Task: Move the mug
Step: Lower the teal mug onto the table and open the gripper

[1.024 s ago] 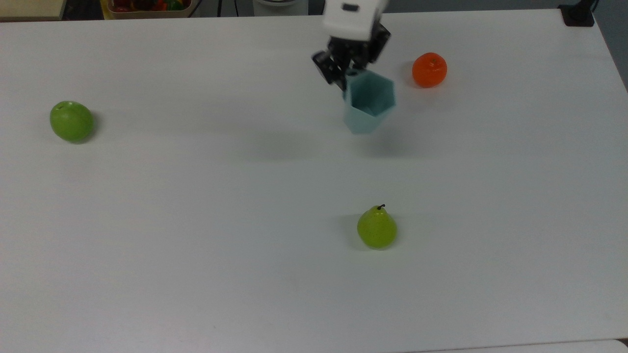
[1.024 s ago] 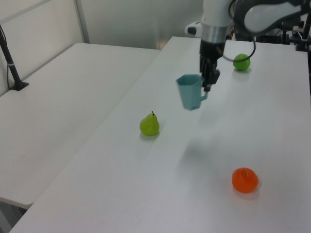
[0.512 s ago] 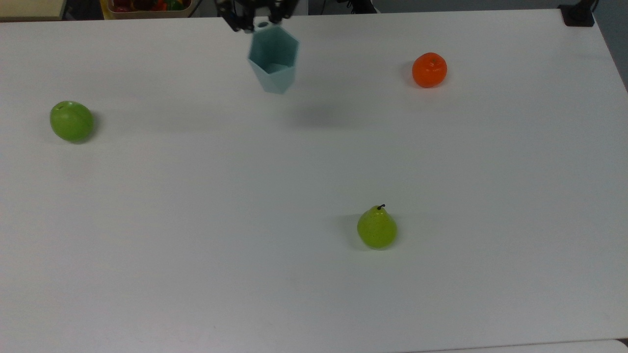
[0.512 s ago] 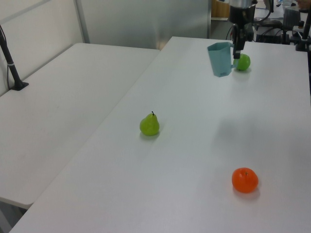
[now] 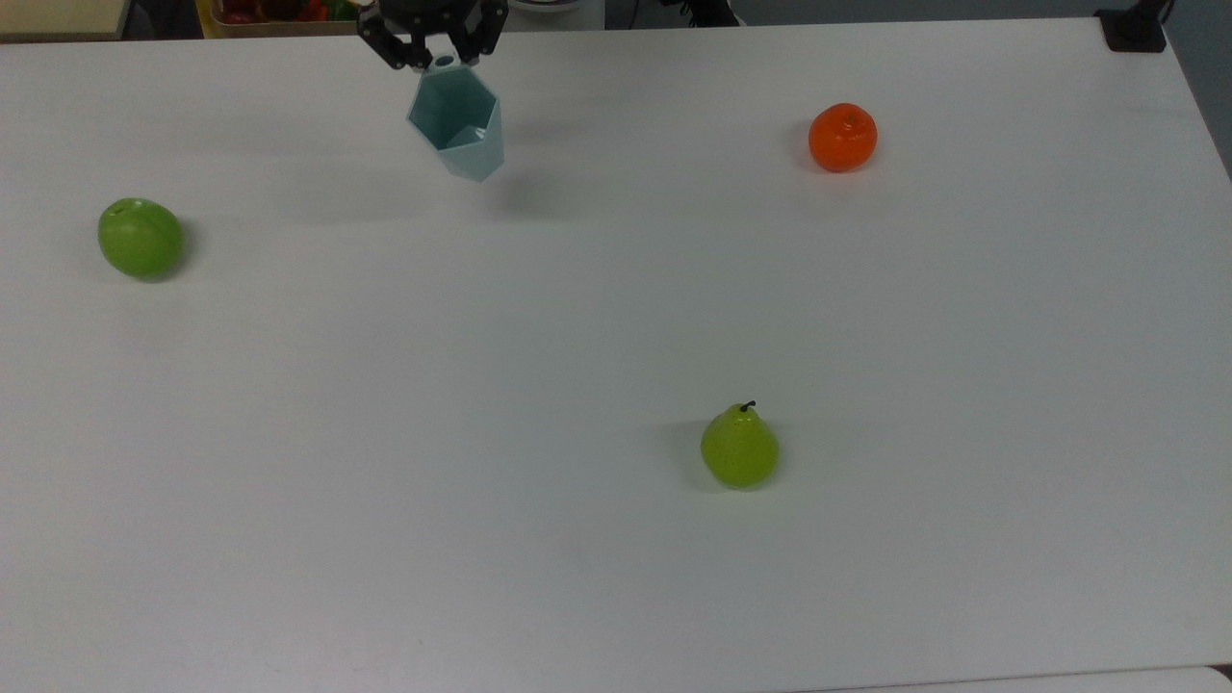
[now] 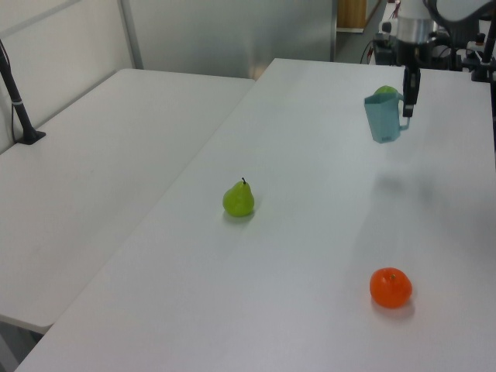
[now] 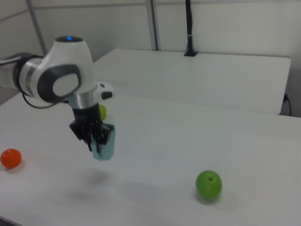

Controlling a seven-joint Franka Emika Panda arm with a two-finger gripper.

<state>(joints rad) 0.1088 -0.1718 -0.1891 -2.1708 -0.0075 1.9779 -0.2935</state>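
Teal mug (image 5: pixel 458 133) held by handle in gripper (image 5: pixel 435 53), lifted near table (image 5: pixel 616 597) far edge. Best lowered level, released once base rests.

A white table (image 5: pixel 616 597) carries a green apple (image 5: pixel 141 238), an orange (image 5: pixel 842 138) and a pear (image 5: pixel 739 449).

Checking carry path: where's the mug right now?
The mug hangs off the table in the claw, near the far edge in the top view, between the green apple and the orange.
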